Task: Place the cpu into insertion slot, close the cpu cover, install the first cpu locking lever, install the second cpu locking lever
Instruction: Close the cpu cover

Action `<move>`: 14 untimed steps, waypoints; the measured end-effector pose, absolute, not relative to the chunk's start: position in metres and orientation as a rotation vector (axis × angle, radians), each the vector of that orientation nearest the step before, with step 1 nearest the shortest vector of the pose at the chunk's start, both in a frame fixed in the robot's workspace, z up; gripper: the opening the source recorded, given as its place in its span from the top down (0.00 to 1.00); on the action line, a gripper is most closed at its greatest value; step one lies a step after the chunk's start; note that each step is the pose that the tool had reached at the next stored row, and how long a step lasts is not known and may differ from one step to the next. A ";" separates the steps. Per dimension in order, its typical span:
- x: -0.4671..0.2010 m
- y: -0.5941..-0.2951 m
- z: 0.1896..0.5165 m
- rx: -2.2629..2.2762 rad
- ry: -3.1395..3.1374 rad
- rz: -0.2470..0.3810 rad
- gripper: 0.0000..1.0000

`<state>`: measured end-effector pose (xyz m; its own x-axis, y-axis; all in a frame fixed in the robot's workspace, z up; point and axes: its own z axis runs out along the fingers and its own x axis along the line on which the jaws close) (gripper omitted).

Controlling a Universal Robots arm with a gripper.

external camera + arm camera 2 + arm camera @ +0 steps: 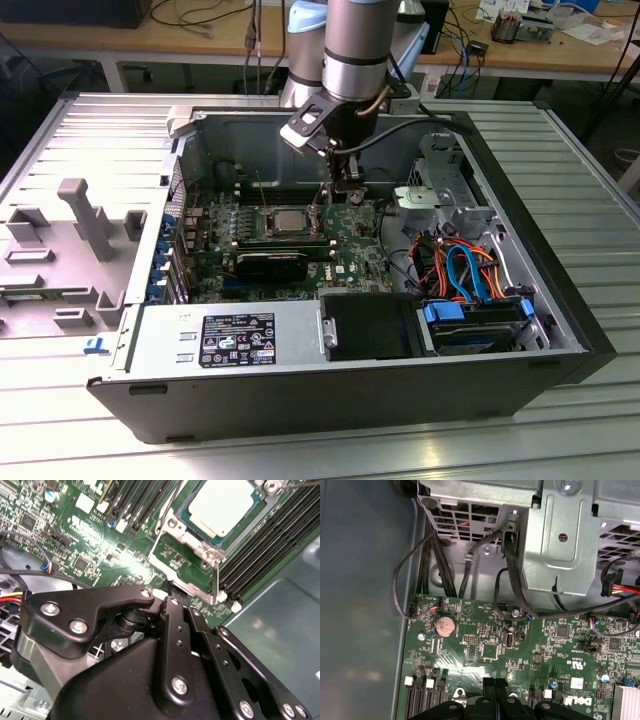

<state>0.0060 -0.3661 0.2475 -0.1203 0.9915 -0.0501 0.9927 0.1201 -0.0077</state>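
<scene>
Gripper (181, 605): fingers drawn together, tips side by side in both wrist views, nothing seen clamped between them. The tips sit low over the green board (520, 650), just beside the near corner of the insertion slot (175, 577).

One locking lever (216, 580), a thin rod, runs along the slot's edge close to the tips. A second rod (167, 510) stands up at the opposite edge.

The cpu (222, 502) sits in the slot, silvery top up. The cpu cover (182, 532) appears to stand open beside it (my judgement from the frame's edge, not certain).

Risks, as I judge them:
- Tips slide off the thin rod and strike small board parts or the memory slots (260, 545) right alongside.
- A lever pushed but not caught under its hook could spring back up.
- Pressing with the cover not fully seated could load the chip unevenly.

Hard to tell:
- The gripper's own black body covers the spot where tips meet board or lever, so contact is unconfirmed.
- The lever hooks are not made out.
- The slot's far corner is cut off in the second wrist view.
- In the exterior view the gripper (345, 190) stands at the exterior view's right of the chip, its tips too small to read.
</scene>
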 end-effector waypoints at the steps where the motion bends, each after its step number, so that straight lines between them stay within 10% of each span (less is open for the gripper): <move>1: 0.004 -0.366 0.248 2.062 2.327 -0.061 0.89; 14: 0.002 -0.366 0.247 2.064 2.330 -0.067 0.89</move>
